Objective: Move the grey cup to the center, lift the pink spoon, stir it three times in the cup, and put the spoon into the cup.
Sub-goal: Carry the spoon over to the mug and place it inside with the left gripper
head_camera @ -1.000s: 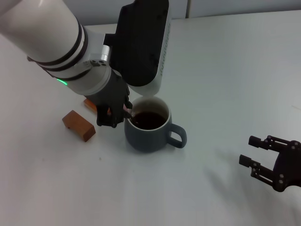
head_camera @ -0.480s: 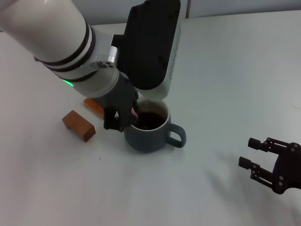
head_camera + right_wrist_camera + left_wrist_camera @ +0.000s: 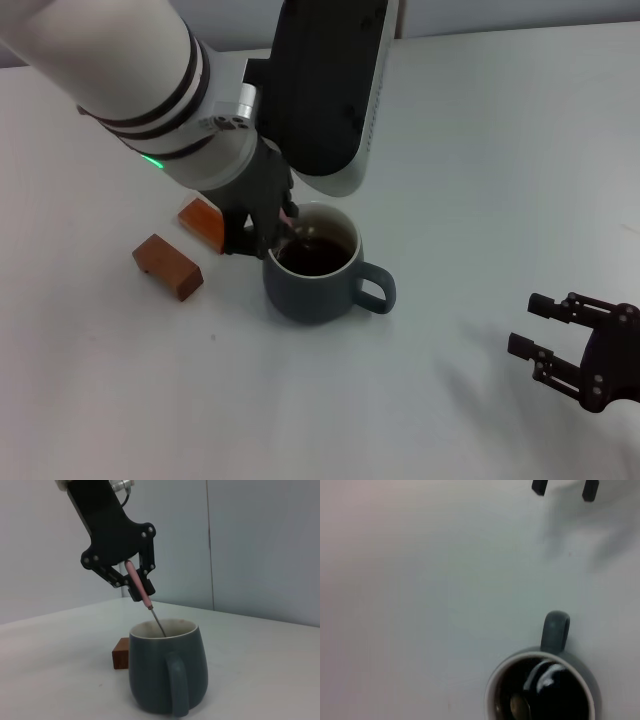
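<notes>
The grey cup [image 3: 312,296] stands on the white table with dark liquid inside and its handle toward my right side. My left gripper [image 3: 265,238] hovers at the cup's left rim, shut on the pink spoon [image 3: 290,213]. In the right wrist view the pink spoon [image 3: 137,585] hangs tilted from the left gripper [image 3: 136,587], and its thin stem dips into the grey cup [image 3: 165,675]. The left wrist view looks down into the grey cup [image 3: 555,630], with the spoon's bowl [image 3: 520,707] sunk in the liquid. My right gripper [image 3: 530,322] rests open, low at the right.
Two brown wooden blocks [image 3: 168,266] [image 3: 203,220] lie left of the cup, close to the left gripper. One block [image 3: 121,659] shows behind the cup in the right wrist view. The right gripper's fingers [image 3: 538,486] appear at the edge of the left wrist view.
My left gripper has shifted right and slightly away, carrying the spoon across the cup's left rim, so the spoon's end has moved within the liquid. Cup and right arm stayed put.
</notes>
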